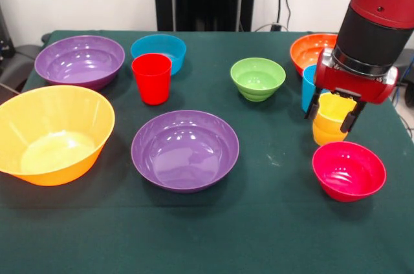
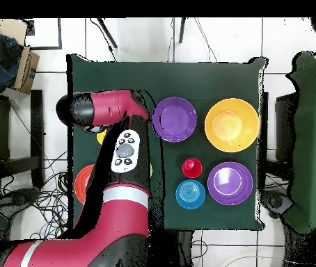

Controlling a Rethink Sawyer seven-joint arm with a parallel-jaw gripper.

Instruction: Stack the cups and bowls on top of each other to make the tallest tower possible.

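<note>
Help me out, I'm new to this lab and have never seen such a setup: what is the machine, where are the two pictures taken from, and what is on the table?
The machine is a red and black robot arm with a hand at its end. One picture looks across the green table toward the robot; the other looks straight down, where the arm hides much of one side.

On the table: two purple bowls, a big yellow-orange bowl, blue, green, orange and pink bowls, and a red cup.

The hand's fingers straddle a yellow cup, with a light blue cup behind. Whether it grips is unclear.
</note>
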